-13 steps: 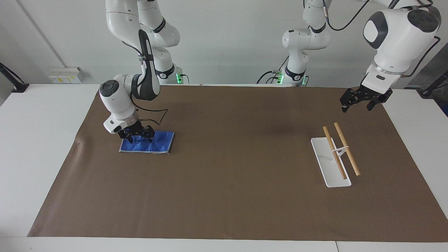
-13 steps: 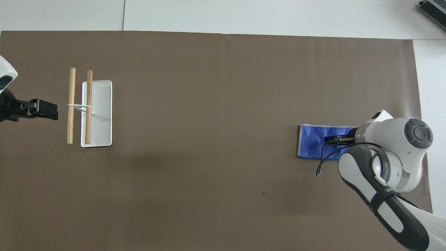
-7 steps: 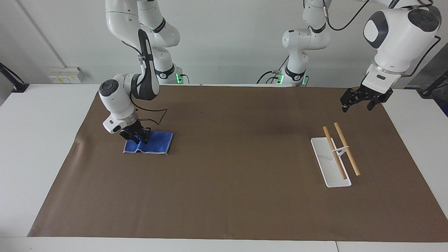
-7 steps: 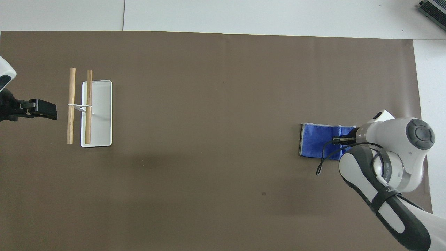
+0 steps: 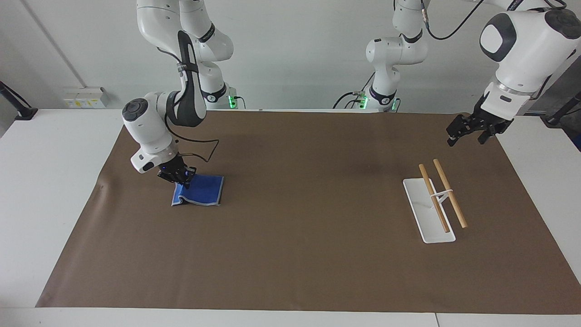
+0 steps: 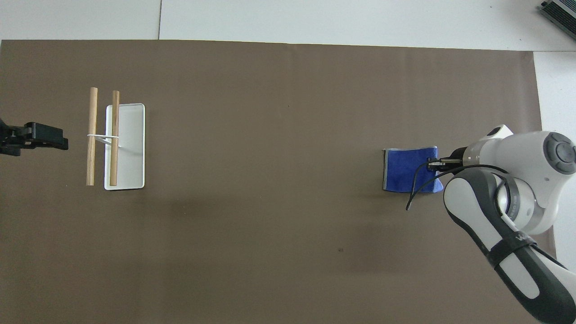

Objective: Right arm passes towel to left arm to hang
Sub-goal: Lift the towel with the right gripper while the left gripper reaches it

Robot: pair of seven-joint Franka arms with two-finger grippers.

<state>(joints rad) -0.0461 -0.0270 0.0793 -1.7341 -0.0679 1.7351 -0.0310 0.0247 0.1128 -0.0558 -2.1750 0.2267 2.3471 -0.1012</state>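
At the facing view's left, the right arm's black two-finger gripper (image 5: 180, 177) pinches the small bright blue folded cloth towel (image 5: 202, 190) by its edge, best lifted slowly off the brown-covered counter (image 5: 308, 254), while the left arm's gripper (image 5: 472, 129), jaws apart, waits at upper right.

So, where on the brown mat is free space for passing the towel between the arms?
The wide bare middle of the mat, between the towel and the rack, is free. It is crowded only at the ends: the right gripper pinching the towel, and the left gripper waiting by the rack.
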